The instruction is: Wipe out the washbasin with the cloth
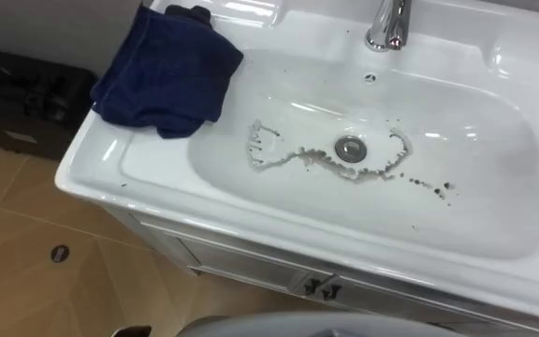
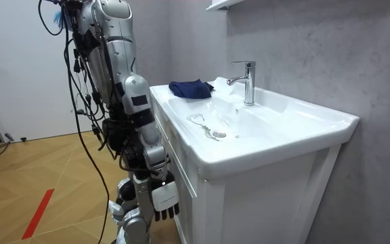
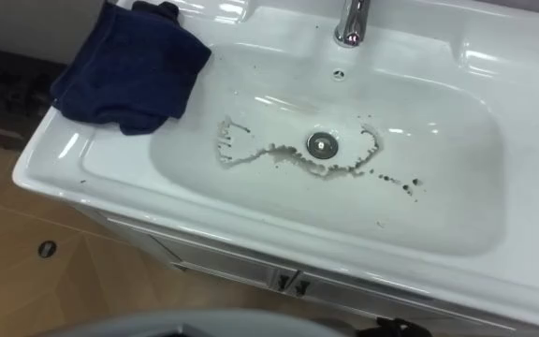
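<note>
A white basin (image 1: pixel 110 161) lies below me, with a trail of dark grime (image 1: pixel 293 161) looping round the drain (image 1: pixel 349 146) and several specks (image 1: pixel 435 187) off to its right. A dark blue cloth (image 1: pixel 162 70) lies crumpled on the basin's left rim, one edge hanging into the bowl. In the room view I stand at the front of the basin (image 2: pixel 283 139) with the cloth (image 2: pixel 189 88) at its far end. My right hand (image 2: pixel 163 198) hangs low beside the cabinet, fingers relaxed and holding nothing.
A chrome tap (image 1: pixel 388 26) rises at the back rim. Cabinet doors with small dark handles (image 1: pixel 321 288) sit under the basin. A black case (image 1: pixel 17 94) lies on the wooden floor to the left, and a wall shelf (image 2: pixel 222 4) hangs above.
</note>
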`<state>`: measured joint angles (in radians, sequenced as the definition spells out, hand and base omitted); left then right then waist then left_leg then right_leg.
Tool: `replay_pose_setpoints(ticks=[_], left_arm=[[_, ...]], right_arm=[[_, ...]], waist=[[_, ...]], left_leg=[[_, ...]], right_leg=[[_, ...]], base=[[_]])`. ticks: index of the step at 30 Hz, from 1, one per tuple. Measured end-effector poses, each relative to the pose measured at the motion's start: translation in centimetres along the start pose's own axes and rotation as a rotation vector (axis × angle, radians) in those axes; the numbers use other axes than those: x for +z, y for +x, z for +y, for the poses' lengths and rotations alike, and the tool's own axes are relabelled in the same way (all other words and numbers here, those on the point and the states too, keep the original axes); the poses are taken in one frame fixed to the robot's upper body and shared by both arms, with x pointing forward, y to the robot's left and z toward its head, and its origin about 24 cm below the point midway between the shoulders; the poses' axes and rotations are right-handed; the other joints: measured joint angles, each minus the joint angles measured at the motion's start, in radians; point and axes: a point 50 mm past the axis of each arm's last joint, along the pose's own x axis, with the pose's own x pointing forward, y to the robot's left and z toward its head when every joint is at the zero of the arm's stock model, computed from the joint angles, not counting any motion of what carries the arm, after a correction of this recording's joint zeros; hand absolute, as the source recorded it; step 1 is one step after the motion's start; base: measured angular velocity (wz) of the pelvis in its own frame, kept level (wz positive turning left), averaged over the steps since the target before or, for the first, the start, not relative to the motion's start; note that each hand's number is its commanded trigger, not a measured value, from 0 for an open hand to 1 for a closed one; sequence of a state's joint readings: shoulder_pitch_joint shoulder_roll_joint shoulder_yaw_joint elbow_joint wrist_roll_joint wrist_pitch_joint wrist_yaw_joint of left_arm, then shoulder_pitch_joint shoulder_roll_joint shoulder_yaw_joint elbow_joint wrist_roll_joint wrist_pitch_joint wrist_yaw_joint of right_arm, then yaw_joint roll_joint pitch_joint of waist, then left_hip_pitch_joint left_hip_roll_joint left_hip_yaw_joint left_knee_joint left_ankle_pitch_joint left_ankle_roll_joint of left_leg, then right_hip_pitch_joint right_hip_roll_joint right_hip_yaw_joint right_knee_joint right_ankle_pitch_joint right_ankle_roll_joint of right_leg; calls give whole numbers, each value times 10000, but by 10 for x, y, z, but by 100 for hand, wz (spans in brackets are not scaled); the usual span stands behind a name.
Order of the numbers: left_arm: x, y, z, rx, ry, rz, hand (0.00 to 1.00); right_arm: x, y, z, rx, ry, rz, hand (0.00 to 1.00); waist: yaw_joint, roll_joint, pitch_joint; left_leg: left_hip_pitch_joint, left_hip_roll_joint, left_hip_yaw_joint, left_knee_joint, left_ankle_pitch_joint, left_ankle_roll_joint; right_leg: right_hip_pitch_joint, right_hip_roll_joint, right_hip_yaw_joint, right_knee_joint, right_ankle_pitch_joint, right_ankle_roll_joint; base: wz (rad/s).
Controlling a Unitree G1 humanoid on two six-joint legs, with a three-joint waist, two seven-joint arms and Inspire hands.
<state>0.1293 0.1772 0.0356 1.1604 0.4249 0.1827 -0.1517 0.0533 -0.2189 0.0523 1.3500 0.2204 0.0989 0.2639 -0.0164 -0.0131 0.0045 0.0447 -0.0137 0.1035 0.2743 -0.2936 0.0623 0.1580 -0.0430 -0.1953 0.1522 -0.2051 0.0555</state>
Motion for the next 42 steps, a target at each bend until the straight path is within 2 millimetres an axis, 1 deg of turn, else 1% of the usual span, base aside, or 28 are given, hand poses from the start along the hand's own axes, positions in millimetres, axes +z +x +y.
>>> replay_pose_setpoints(ticks=[3,9,16,19,20,22,25,26,28,29,31,32,33,34,36,38,40,42], left_arm=[[1,0,-2,-211,0,-51,0],[4,0,-3,-392,30,-274,0],[1,0,-5,-551,24,-288,0],[1,0,-6,-614,-48,-323,0],[-3,0,-8,-652,-261,-255,0],[-3,0,-9,-628,-659,-267,0],[-11,0,-11,-560,-1486,-173,0],[-16,0,-11,-516,-1928,-92,0],[-21,0,-10,-389,-2637,-38,0],[-24,-1,-10,-256,-3119,3,0],[-26,-1,-7,-30,-3886,-24,0],[-26,-1,-4,179,-4535,-79,0],[-31,-1,-1,429,-5389,-53,0],[-32,-2,1,592,-5799,-71,0],[-35,-3,10,1375,-7124,-199,0],[-41,-4,14,1880,-8032,-126,0],[-48,-6,18,2304,-8623,-16,0],[-47,-11,36,3306,-9274,-484,0]], right_arm=[[-1,0,-2,-18,215,-33,0],[0,-1,-3,-37,269,-158,0],[0,-1,-3,-27,442,-214,0],[-1,-1,-3,-11,481,-209,0],[-1,-1,-3,25,497,-201,0],[-3,-1,-3,32,633,-195,0],[-4,-1,-3,33,675,-178,0],[-5,-1,-3,35,699,-162,0],[-5,-1,-3,36,715,-138,0],[-6,-1,-3,44,723,-116,0],[-6,-1,-4,29,733,-78,0],[-7,-1,-4,10,759,-13,0],[-8,-2,-5,-1,821,46,0],[-8,-2,-5,-4,835,48,0],[-7,-2,-7,-7,848,34,0],[-7,-3,-8,-11,892,-5,0],[-8,-4,-11,-65,1025,-30,0],[-13,-5,-15,-179,1240,23,0]], waist=[[-9,64,-15],[-20,136,-11],[-19,169,-10],[-30,175,-10],[-27,176,-10],[-54,176,-8],[-9,151,6],[9,164,-2],[5,147,6],[24,134,6],[136,143,5],[272,149,5],[331,148,7],[356,153,9],[523,161,15],[561,188,21],[632,274,9],[776,322,18]], left_leg=[[11,-2,-7,5,1,1],[24,1,2,4,1,1],[-12,3,4,-2,1,1],[-8,3,-6,10,1,1],[-1,-2,-24,10,1,1],[14,-10,-83,11,1,1],[44,-6,-112,1,1,1],[46,-3,-118,0,0,0],[81,-4,-157,0,0,-1],[111,-10,-208,4,0,-1],[109,-21,-247,10,0,-1],[100,-24,-261,23,0,-1],[94,-29,-315,116,0,0],[85,-31,-344,119,-1,0],[74,-47,-406,44,-4,1],[91,-81,-495,18,-1,2],[98,-100,-551,10,0,3],[94,-146,-688,-2,5,12]], right_leg=[[1,-3,-1,-5,0,0],[5,0,-5,-3,-1,0],[25,2,-61,0,-1,-1],[34,-6,-175,2,-1,-1],[49,-6,-175,-1,-1,-1],[123,-8,-238,-4,-1,-1],[152,-6,-275,-9,-1,0],[153,-2,-287,-11,-1,0],[150,-10,-433,-17,-1,0],[174,-12,-574,4,-1,0],[190,-13,-580,21,-1,0],[202,-12,-574,19,-1,0],[225,-12,-589,24,-1,0],[240,-12,-606,25,-1,0],[260,-14,-632,21,-1,0],[333,-24,-674,4,-1,0],[337,-30,-698,4,-1,0],[329,-51,-809,-4,-3,1]], base=[[0],[0],[0],[0],[4],[8],[3],[0],[6],[11],[7],[6],[9],[12],[8],[8],[8],[16]])
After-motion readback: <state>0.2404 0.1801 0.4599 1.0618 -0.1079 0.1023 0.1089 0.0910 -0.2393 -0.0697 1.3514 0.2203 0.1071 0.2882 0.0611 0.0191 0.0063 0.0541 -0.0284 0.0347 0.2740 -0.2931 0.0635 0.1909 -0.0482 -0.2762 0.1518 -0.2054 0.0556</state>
